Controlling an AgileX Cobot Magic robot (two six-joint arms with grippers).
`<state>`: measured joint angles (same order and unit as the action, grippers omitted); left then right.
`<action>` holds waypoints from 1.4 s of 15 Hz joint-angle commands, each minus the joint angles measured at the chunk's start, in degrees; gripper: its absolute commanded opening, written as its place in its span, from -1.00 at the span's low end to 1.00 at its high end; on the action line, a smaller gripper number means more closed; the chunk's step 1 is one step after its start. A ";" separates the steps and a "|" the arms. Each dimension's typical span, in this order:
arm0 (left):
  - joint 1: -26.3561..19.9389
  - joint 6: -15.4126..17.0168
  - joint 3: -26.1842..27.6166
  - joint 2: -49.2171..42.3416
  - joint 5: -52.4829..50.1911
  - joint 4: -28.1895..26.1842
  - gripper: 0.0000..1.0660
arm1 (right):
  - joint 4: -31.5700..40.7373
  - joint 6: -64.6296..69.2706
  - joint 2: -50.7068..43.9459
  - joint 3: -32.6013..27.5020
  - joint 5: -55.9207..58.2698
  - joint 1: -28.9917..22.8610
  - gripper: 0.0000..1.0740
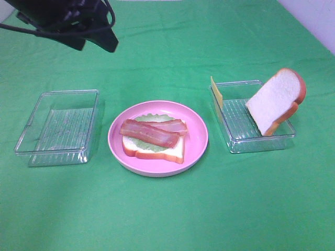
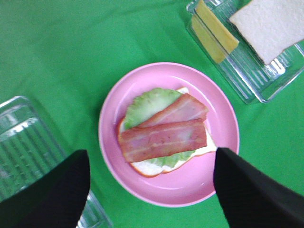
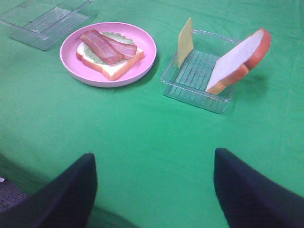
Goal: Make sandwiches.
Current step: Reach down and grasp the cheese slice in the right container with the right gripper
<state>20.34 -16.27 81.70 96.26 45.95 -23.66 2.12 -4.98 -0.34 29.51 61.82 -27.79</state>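
Observation:
A half-built sandwich [image 1: 153, 140] lies on the round pink plate [image 1: 196, 146]: one bread slice, pale green lettuce and two bacon strips [image 2: 164, 137] on top. The second bread slice [image 1: 276, 99] leans tilted on the right clear tray's right rim. The yellow cheese square [image 1: 216, 92] stands on edge at that tray's left end. My left gripper [image 2: 152, 190] hangs open and empty in the air, away from the plate. In the exterior view only the left arm's dark body [image 1: 78, 21] shows, top left. My right gripper [image 3: 154, 194] is open and empty, raised near the table's front, well back from the tray [image 3: 197, 76].
A clear plastic tray [image 1: 57, 128] with nothing in it stands left of the plate. The right tray [image 1: 261, 138] holds the cheese and the bread. Green cloth [image 1: 167, 214] covers the table. The table's edge shows in the right wrist view [image 3: 9, 166].

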 commanded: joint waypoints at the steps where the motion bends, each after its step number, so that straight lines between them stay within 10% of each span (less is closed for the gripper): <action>1: 0.06 8.08 0.17 -5.90 6.36 10.20 0.31 | -0.29 -0.57 -0.80 -0.11 -0.57 0.17 0.25; 5: 0.06 15.13 0.06 -18.79 24.41 17.53 0.31 | -0.29 -0.57 -0.80 -0.11 -0.63 0.17 0.25; 9: 0.06 14.67 -1.83 -30.25 26.64 17.70 0.31 | -0.29 -0.57 -0.80 -0.11 -1.55 0.17 0.25; 21: 0.06 10.14 -39.36 -80.50 26.59 17.07 0.31 | -0.29 -0.57 4.01 -0.06 -2.01 0.17 0.25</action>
<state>20.34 -5.50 42.63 16.62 69.79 -6.36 2.12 -4.98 3.55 29.51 60.28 -27.79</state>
